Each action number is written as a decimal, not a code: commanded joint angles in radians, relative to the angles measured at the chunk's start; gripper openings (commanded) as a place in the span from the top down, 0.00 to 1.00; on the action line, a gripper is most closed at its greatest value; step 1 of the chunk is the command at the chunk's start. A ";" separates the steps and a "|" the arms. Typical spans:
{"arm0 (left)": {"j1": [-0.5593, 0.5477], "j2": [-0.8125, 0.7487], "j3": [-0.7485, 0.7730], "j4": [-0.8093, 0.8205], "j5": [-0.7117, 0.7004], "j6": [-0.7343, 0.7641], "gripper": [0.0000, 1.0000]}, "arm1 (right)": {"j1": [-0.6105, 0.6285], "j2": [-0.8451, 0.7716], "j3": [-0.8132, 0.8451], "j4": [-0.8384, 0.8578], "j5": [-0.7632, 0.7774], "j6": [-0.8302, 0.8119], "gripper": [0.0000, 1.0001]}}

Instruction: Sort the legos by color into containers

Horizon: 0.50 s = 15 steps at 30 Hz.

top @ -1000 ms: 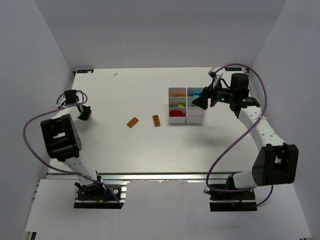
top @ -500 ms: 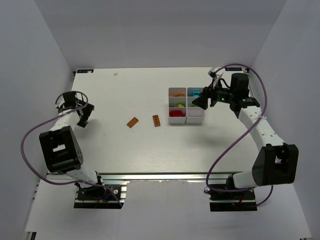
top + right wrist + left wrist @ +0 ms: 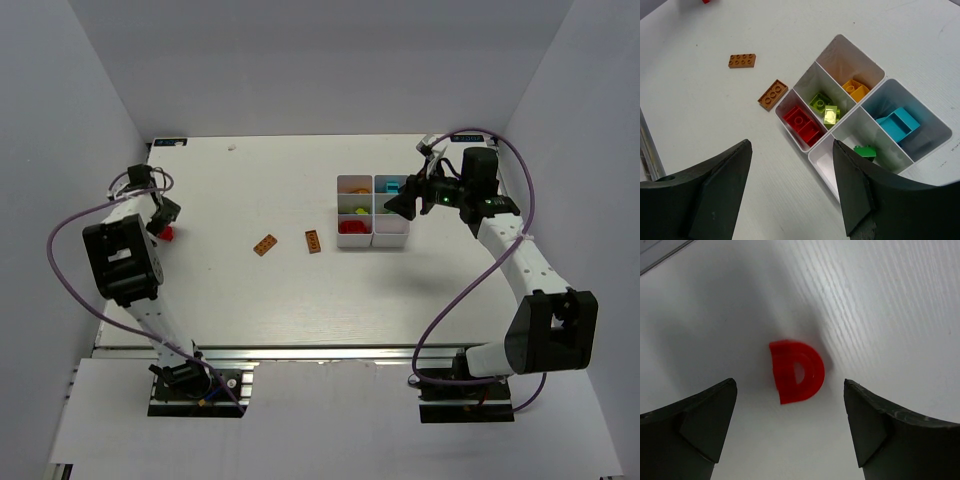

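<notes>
White table (image 3: 250,300) scene: left hand (image 3: 789,385), wide open and empty, hangs over a red lego (image 3: 796,371); right hand (image 3: 791,145), also open and empty, hovers by the tray (image 3: 390,238), brown legos (image 3: 772,94) nearby.

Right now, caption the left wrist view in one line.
Left fingers open, framing a red D-shaped lego lying on the white table.

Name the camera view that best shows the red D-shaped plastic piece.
Left wrist: the red D-shaped plastic piece lies large and central. Top external shows only a red speck; right wrist, a sliver at its edge.
</notes>
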 commanded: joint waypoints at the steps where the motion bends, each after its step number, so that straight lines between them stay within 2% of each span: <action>1: 0.006 0.066 0.104 -0.066 -0.029 0.024 0.03 | 0.004 -0.026 -0.003 0.022 -0.010 -0.020 0.29; 9: 0.008 0.181 0.239 -0.164 -0.011 0.057 0.07 | 0.004 -0.006 -0.002 0.041 -0.005 -0.003 0.29; 15: 0.008 0.209 0.237 -0.192 0.006 0.061 0.18 | 0.003 0.004 -0.002 0.056 -0.002 0.002 0.29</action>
